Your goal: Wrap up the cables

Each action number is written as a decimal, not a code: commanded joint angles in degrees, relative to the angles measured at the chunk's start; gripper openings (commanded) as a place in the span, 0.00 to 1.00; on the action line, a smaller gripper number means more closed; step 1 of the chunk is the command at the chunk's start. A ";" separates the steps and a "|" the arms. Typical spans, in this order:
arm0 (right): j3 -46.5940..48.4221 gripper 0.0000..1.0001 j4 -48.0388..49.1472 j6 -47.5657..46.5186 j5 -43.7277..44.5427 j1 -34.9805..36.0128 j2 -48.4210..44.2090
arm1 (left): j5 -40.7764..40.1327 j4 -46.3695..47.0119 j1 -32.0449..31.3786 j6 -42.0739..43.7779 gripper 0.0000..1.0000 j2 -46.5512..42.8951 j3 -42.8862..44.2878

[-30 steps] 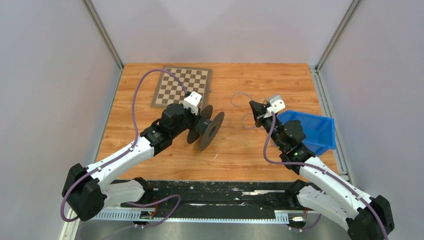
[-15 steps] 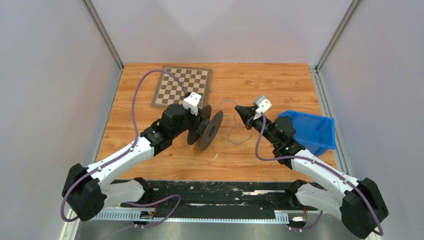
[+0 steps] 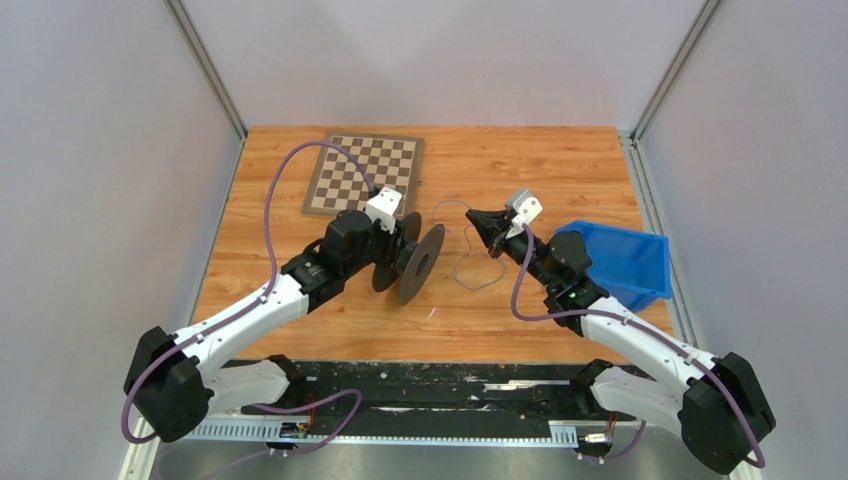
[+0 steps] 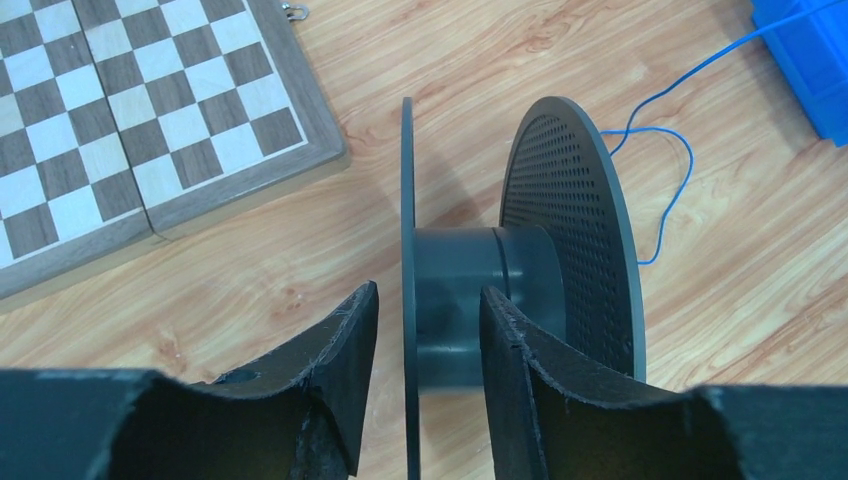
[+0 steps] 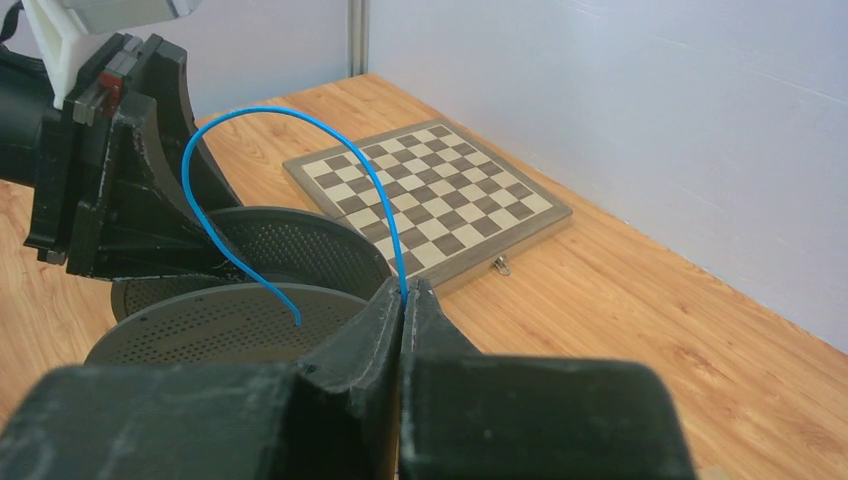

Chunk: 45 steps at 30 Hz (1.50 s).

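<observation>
Pinching the blue cable (image 5: 270,108) w/ right gripper (image 5: 405,290), jaws clenched on it; left gripper (image 4: 425,295) is sitting w/ jaws parted, straddling the reel's (image 4: 570,220) left flange.

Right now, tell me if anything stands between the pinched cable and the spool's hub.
No loose object does. The cable in the right pincer arches toward the spool, whose perforated flange faces it; the left pincer straddles the other flange, beside the hub.
</observation>
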 commanded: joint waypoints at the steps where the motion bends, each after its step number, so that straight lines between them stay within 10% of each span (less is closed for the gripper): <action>1: 3.02 0.00 3.20 1.46 -1.85 0.04 0.32 | -1.66 0.63 0.04 -1.11 0.52 -1.57 0.26; 34: 2.70 0.00 2.97 2.26 -2.08 0.04 -0.19 | -0.33 -0.29 0.43 -1.90 0.22 -0.17 1.49; 45: 3.83 0.00 4.26 4.17 -3.49 0.12 1.89 | -1.53 -4.19 0.73 -2.25 0.60 -1.80 5.77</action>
